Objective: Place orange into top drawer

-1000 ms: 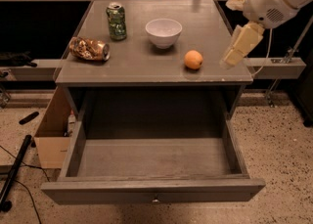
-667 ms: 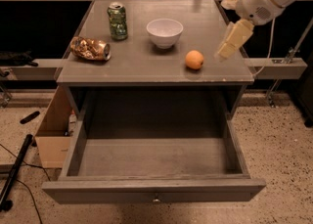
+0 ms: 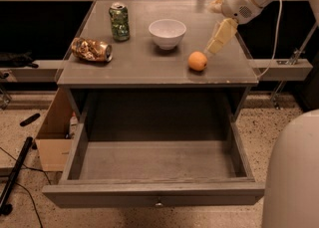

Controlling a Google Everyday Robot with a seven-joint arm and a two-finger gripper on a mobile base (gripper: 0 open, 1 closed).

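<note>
The orange (image 3: 198,60) sits on the grey cabinet top (image 3: 149,65), near its right front. The top drawer (image 3: 154,165) is pulled out wide below and has nothing in it; its small metal knob (image 3: 159,203) shows on the front panel. My gripper (image 3: 219,38) hangs just above and to the right of the orange, pointing down at it, apart from it.
A white bowl (image 3: 167,33), a green can (image 3: 119,21) and a brown-gold crushed can on its side are on the cabinet top. A cardboard box (image 3: 52,137) sits on the floor at the left. Part of my white arm (image 3: 294,177) is at the lower right.
My gripper has moved left and toward the orange, from off the cabinet's right edge to just beside the fruit. The orange has not moved.
</note>
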